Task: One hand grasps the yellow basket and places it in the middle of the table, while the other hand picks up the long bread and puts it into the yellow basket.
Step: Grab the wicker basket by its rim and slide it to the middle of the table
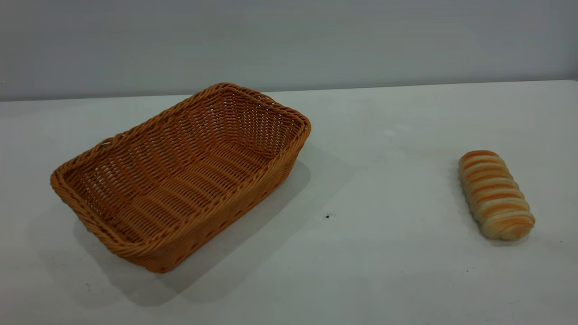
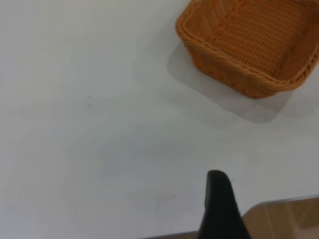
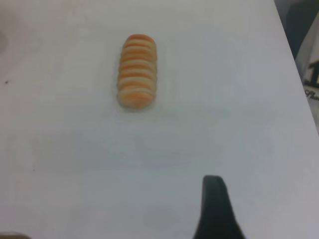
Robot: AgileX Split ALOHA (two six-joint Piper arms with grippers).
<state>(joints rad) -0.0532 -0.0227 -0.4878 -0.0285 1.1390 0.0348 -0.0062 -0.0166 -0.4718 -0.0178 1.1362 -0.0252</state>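
Note:
The yellow basket (image 1: 180,176) is a large orange-tan wicker basket that stands empty on the left half of the table (image 1: 384,271), turned at an angle. The long bread (image 1: 495,194) lies on the right half, striped side up, well apart from the basket. Neither arm shows in the exterior view. In the left wrist view my left gripper (image 2: 219,204) hangs above bare table, away from the basket (image 2: 249,45). In the right wrist view my right gripper (image 3: 214,206) is above bare table, short of the bread (image 3: 137,70). Neither gripper holds anything.
A small dark speck (image 1: 327,216) marks the table's middle. The table's edge with a wooden surface (image 2: 284,219) beyond it lies close to the left gripper. The table's right edge (image 3: 294,74) runs beside the bread. A grey wall stands behind the table.

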